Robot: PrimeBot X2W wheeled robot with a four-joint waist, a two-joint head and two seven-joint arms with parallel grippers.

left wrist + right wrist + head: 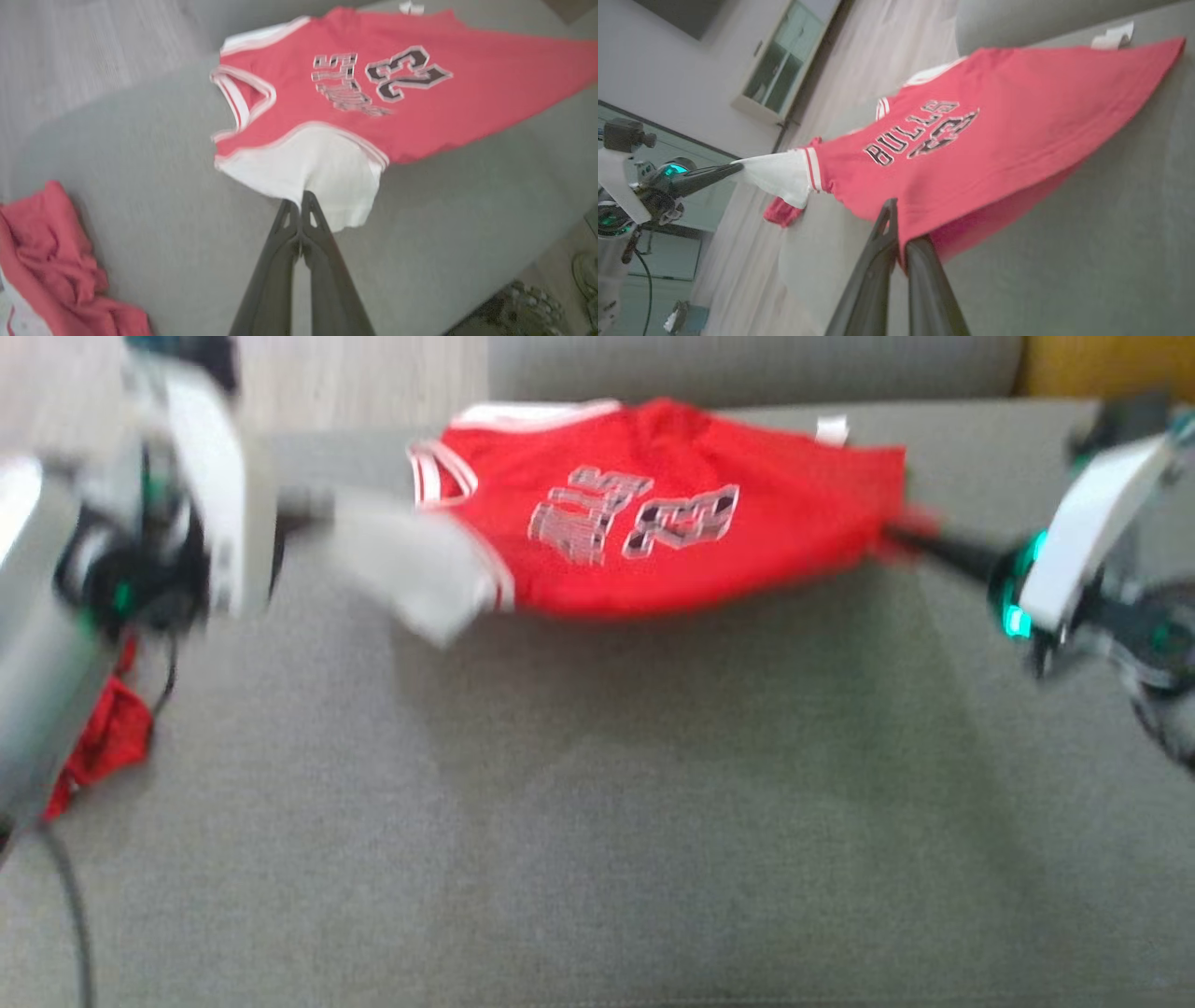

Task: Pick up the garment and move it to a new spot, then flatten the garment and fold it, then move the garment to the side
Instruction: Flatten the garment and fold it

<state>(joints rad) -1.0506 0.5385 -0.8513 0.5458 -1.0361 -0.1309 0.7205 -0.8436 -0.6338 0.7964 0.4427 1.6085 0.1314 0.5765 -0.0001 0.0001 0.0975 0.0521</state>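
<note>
Grey sofa upholstery (597, 821) serves as my work surface, with the red basketball jersey (672, 541) stretched across its far half, just in front of the backrest (747, 364). The near edge of the jersey hangs clear of the seat while its far edge, with a small white tag (831, 429), appears to rest on the cushion.

The jersey's long axis runs from side to side between my two arms, with the collar and sleeves toward my left and the hem toward my right. My left fingers (301, 205) are pinched tight on the white sleeve (317, 168), and my right fingers (893, 233) are clamped on the red hem corner (924, 219). Each arm sits at its own end and neither is nearer the middle. By my reading, the next move depends on both ends travelling together, so that the cloth keeps its stretch as it is laid flat.

A second crumpled red cloth (56, 261) lies at the seat's left edge, well apart from the jersey. Beyond the sofa, the right wrist view shows pale flooring (901, 46) and a glass-fronted cabinet (780, 65).
</note>
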